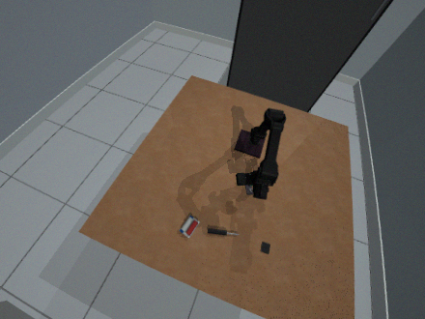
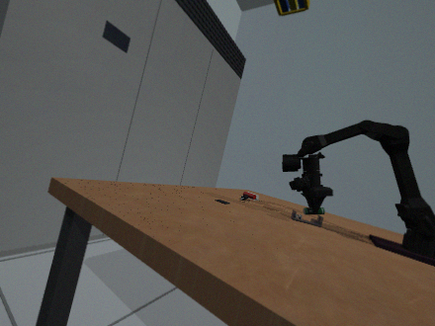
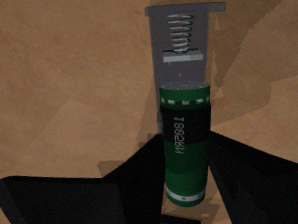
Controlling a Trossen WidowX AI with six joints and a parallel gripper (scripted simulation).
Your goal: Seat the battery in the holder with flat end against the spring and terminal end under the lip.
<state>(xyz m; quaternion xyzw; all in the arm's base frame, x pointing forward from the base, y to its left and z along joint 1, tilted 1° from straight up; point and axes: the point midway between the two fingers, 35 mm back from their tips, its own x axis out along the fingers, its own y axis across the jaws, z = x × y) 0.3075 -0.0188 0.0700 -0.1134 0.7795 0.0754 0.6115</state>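
Observation:
The battery (image 3: pixel 186 160) (image 2: pixel 311 212), green with a black band, is held lengthwise, nearly level, between the fingers of my gripper (image 3: pixel 184 139) (image 2: pixel 315 206), which is shut on it. The grey holder (image 3: pixel 156 60) (image 2: pixel 307 221) (image 1: pixel 247 191) lies on the table below. In the wrist view its coil spring (image 3: pixel 181 32) is at the top, and the battery's flat end faces it. The plus-marked end is at the bottom. In the exterior view the battery is above the holder, shifted toward the arm-base end. The holder's other end is mostly hidden in the wrist view.
The wooden table (image 1: pixel 159 184) (image 2: pixel 198 222) also bears a red, white and blue box (image 1: pixel 189 226) (image 2: pixel 250 196), a dark-handled screwdriver (image 1: pixel 218 231) and a small black square (image 1: pixel 266 247) (image 2: pixel 222 202). The arm's base stands on a dark purple plate (image 1: pixel 244 147) (image 2: pixel 388 245).

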